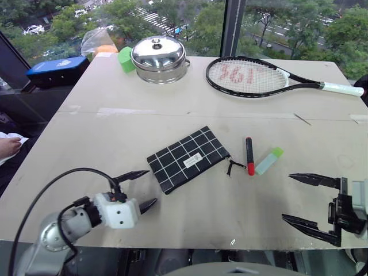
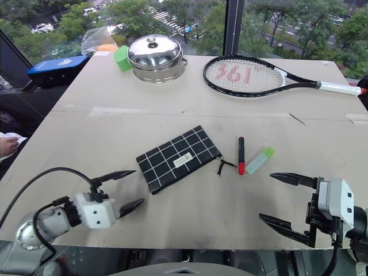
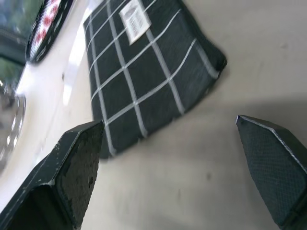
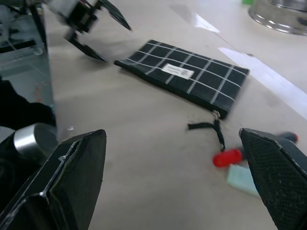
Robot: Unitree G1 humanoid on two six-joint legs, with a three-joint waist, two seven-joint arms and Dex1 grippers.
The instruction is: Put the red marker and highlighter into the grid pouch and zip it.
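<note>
- The left gripper hovers low over the near-left part of the table, its two black fingers spread wide with nothing between them; the tips point toward the near-left end of the grid pouch.
- The right gripper hangs over the near-right edge of the table, its fingers also spread wide and holding nothing, aimed toward the middle of the table.
- The grid pouch lies flat between the two grippers, a little beyond them, set on a diagonal with its white label facing up. The left gripper is near its near-left corner but apart from it.
- The zipper pull trails off the pouch's right end onto the table.
- The red marker lies just right of the pull, its red end toward the robot, not touching the pouch.
- The highlighter lies just beside the marker on the right, slanted, green cap away from the robot.
- Both are outside the pouch, well ahead of the right gripper.
- Farther back stand a lidded steel pot with a green block at its left, and a tennis racket lies at the right.
- A blue box sits off the far-left corner of the table.
</note>
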